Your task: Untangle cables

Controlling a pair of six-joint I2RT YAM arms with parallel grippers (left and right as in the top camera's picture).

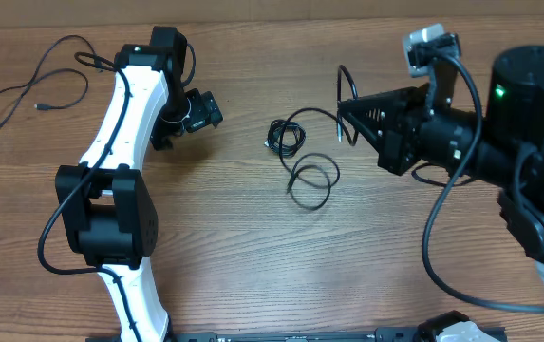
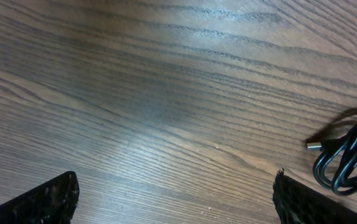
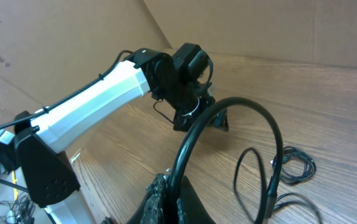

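**Cable work, mid-pull:** The right gripper (image 1: 346, 107) was clenched on a black cord (image 3: 247, 103). The cord arched up out of its fingers and dropped to loose loops beside a small tangle (image 1: 284, 136) on the wooden table (image 1: 253, 266).

The tangle lay near the right gripper, on the side facing the left gripper (image 1: 205, 110), with a loose loop (image 1: 312, 180) just beside it. A separate cord (image 1: 34, 81) lay well apart from the right gripper, beyond the white arm (image 1: 124, 104).

The left gripper, jaws spread wide and empty, hovered low over bare wood short of the tangle.

To free the strand cleanly, the left gripper would likely not have to pin the tangle. The right could draw its cord away slowly and low, so the loops slid open rather than cinched. The metal plug (image 2: 314, 145) at the tangle's edge looked the likeliest snag.
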